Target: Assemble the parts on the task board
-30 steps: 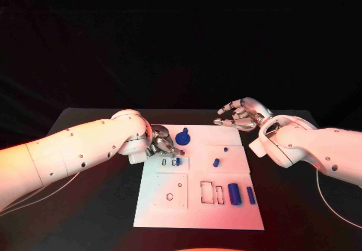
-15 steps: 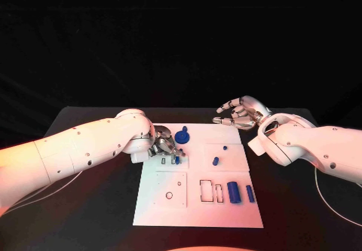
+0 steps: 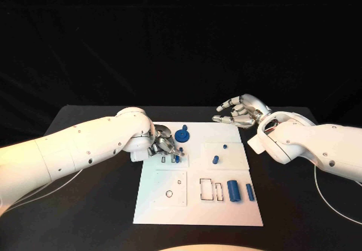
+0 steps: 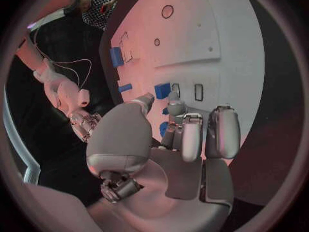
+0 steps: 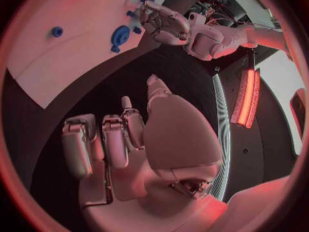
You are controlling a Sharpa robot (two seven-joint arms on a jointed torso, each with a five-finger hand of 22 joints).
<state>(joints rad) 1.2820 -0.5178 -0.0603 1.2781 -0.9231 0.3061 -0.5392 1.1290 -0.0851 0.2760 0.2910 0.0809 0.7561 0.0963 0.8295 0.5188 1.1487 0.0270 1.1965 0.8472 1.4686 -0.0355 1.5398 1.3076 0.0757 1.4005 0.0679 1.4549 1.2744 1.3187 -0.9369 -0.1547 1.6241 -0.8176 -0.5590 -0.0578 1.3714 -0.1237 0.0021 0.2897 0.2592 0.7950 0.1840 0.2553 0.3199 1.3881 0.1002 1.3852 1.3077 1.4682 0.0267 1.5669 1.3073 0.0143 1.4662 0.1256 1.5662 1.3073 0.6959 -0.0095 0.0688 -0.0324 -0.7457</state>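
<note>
The white task board (image 3: 198, 209) lies in the middle of the black table. My left hand (image 3: 163, 145) hovers low over its far left part, fingers curled down at a row of small slots. A small blue part (image 3: 178, 156) stands in one slot (image 4: 162, 90), right by the thumb tip (image 4: 146, 98); whether it is pinched is unclear. A blue disc-shaped part (image 3: 182, 136) lies just beyond the hand. My right hand (image 3: 240, 113) hangs off the board's far right corner, loosely curled, holding nothing. The right wrist view shows the board (image 5: 51, 62), the disc (image 5: 120, 35) and my left hand (image 5: 164, 23).
Two small blue parts (image 3: 225, 147) (image 3: 215, 159) stand on the board's right half. A blue cylinder (image 3: 234, 191) and a thinner blue bar (image 3: 249, 194) lie nearer me, beside two empty rectangular slots (image 3: 206, 190). A round hole (image 3: 170, 194) is at the near left.
The whole picture has shifted slightly. My left hand stays at the slots with only a small shift. The right hand keeps its place.
</note>
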